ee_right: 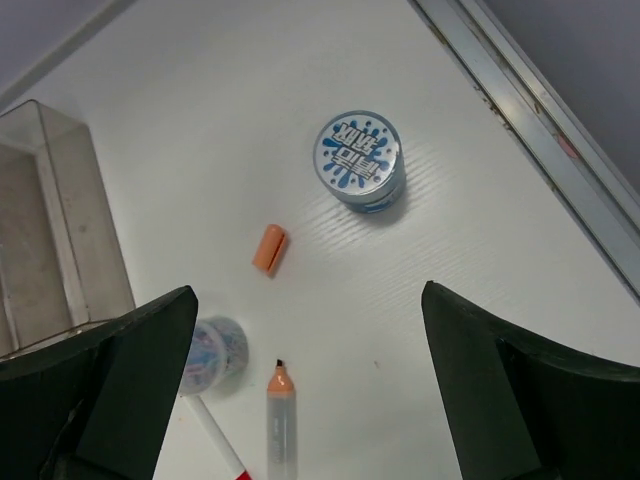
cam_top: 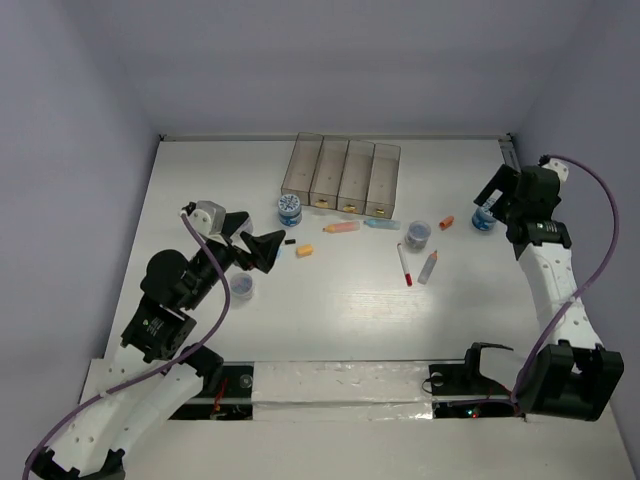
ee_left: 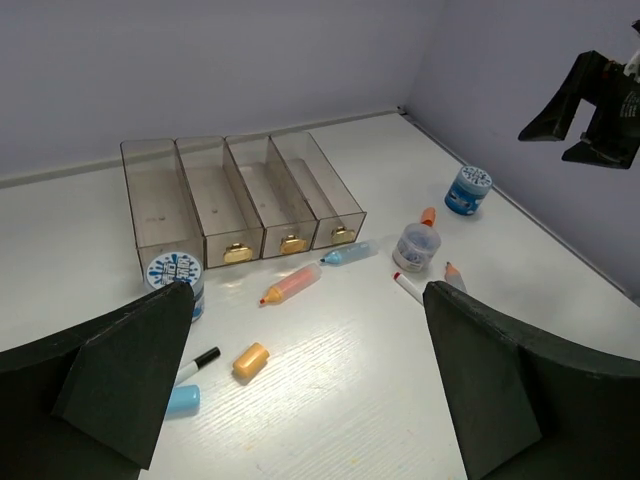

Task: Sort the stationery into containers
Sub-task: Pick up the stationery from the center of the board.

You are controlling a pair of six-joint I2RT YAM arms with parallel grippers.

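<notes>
Hovering over the left side of the tabletop (cam_top: 340, 325), left jaws: spread wide, nothing between them.

1. Clear jar (cam_top: 242, 287): upright, nearest item, just beside the left arm.
2. Black-and-white pen (ee_left: 195, 365) and light-blue cap (ee_left: 183, 400): lying close below the left jaws.
3. Orange cap (cam_top: 305, 251): on its side, just right of those.
4. Red-and-white pen (cam_top: 404, 264) and clear marker with orange tip (cam_top: 428, 267): lying right of centre, near each other, not touching.
5. Second clear jar (cam_top: 417, 233): upright, just beyond the pen's far end.
6. Small orange cap (cam_top: 447, 221): on its side, right of that jar.
7. Orange marker (cam_top: 340, 227) and blue marker (cam_top: 382, 224): lying almost end to end, just in front of the bins.
8. Blue-patterned jar (cam_top: 289, 209): upright, at the near end of the leftmost bin.
9. Second blue-patterned jar (cam_top: 484, 218): upright by the right edge, under the right jaws.
10. Right jaws: released, wide apart, empty.
11. Containers (cam_top: 342, 176): four translucent bins joined in a row, far centre, yellow labels on their near ends.
</notes>
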